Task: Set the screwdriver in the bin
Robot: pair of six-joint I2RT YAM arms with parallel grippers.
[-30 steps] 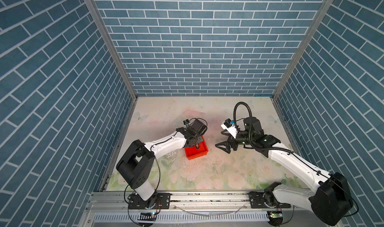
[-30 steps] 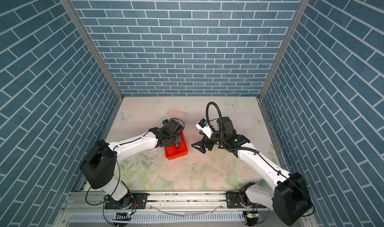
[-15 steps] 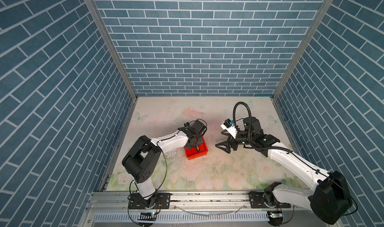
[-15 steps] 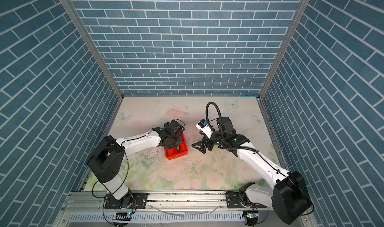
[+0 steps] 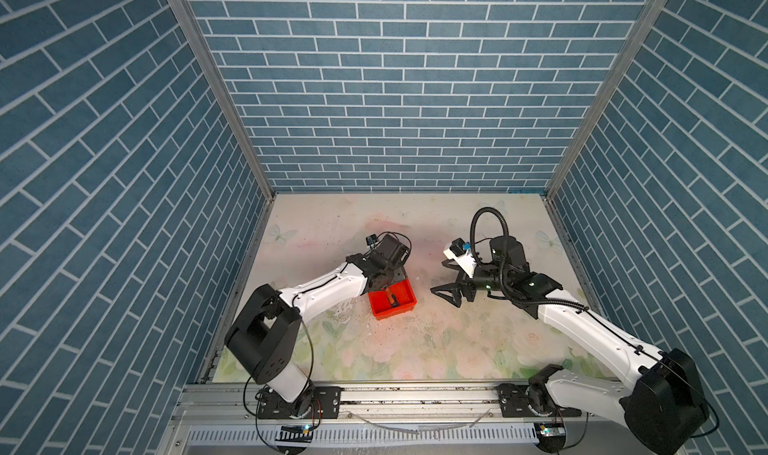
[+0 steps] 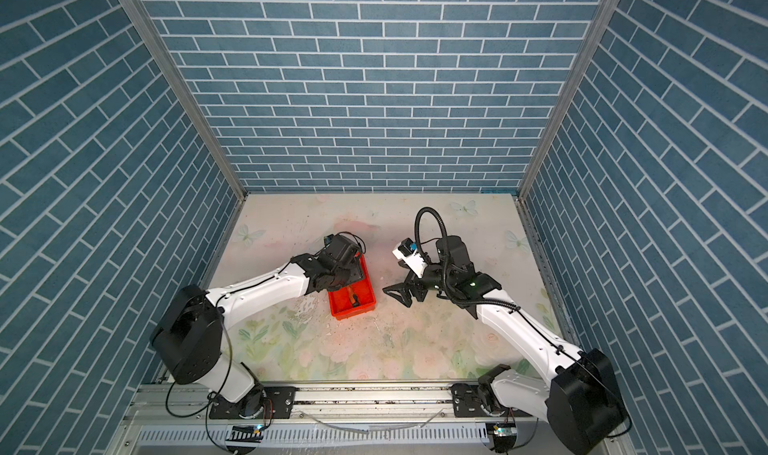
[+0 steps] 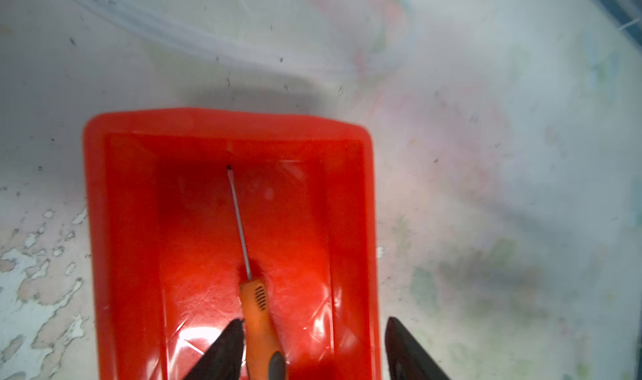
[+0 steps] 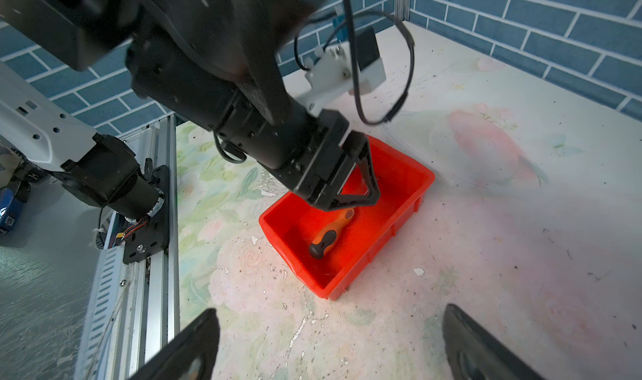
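Observation:
The red bin [image 5: 398, 313] [image 6: 356, 312] stands on the flowered table, left of centre in both top views. The screwdriver [image 7: 256, 308] lies flat on the bin's floor, its orange-and-black handle [image 8: 326, 235] toward my left wrist and its thin shaft pointing at the far wall [image 7: 225, 123]. My left gripper [image 7: 314, 321] hangs open just over the bin. One finger [image 7: 225, 347] stands beside the handle and the other stands wide of it. My right gripper [image 8: 328, 317] [image 5: 438, 276] is open and empty over bare table, right of the bin [image 8: 377, 256].
Blue brick-pattern walls close in the table on three sides. An aluminium rail [image 5: 395, 394] with both arm bases runs along the front edge. The table's print is flaked near the bin [image 8: 302, 326]. My left arm [image 8: 243, 118] reaches over the bin's far-left side.
My left gripper has opened from shut and let go of the screwdriver, which now lies in the bin. The right arm has not moved.

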